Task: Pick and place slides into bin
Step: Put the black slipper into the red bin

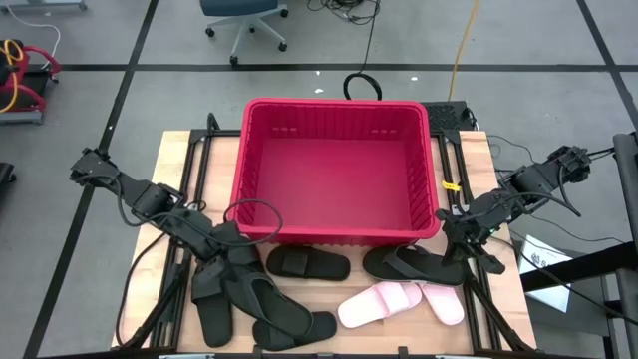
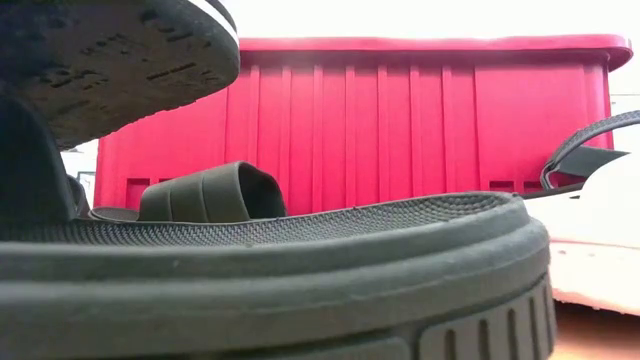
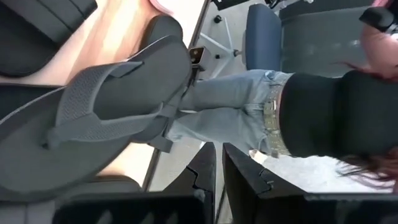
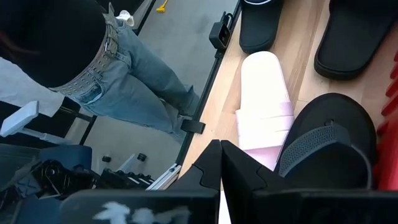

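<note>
Wooden table (image 1: 179,160), office chair (image 1: 242,18), person in jeans (image 4: 134,68)

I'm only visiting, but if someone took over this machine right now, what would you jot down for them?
Left gripper: low over the black slides at the table's front left; grip unclear.
Right gripper: shut, holding nothing, beside a black slide near the bin's front right corner.
Red bin: holds no slides.
Two pink slides lie in front, between the black ones.
A person stands beside the table.
Done: nothing binned. Left: all slides.
</note>
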Robot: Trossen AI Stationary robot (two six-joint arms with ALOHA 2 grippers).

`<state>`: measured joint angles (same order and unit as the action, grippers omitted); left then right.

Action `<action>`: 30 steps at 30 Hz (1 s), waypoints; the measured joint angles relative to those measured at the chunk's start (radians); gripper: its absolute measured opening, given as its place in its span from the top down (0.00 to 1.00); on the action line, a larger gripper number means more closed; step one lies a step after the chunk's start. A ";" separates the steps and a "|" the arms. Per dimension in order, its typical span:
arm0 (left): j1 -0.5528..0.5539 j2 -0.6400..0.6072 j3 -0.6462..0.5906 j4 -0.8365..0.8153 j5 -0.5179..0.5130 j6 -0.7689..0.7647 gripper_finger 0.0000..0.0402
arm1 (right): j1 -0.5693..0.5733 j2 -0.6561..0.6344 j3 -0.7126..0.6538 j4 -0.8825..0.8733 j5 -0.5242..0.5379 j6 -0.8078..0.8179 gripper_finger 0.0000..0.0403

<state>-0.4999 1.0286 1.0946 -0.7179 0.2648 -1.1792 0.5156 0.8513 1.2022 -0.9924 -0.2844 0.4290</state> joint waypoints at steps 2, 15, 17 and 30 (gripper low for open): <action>0.000 0.000 0.000 0.003 0.000 -0.006 0.94 | 0.000 0.000 0.000 0.000 0.000 0.000 1.00; -0.008 0.042 0.000 0.032 0.086 0.120 0.94 | 0.000 0.000 0.000 0.000 0.026 0.000 1.00; -0.011 0.046 0.000 0.031 0.060 0.101 0.94 | 0.000 0.000 0.000 0.000 0.026 0.003 1.00; -0.007 0.101 0.000 0.009 0.067 -0.017 0.87 | 0.000 0.000 0.000 0.001 0.053 0.003 1.00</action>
<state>-0.5068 1.1294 1.0943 -0.7093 0.3318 -1.1957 0.5152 0.8509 1.2022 -0.9916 -0.2318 0.4320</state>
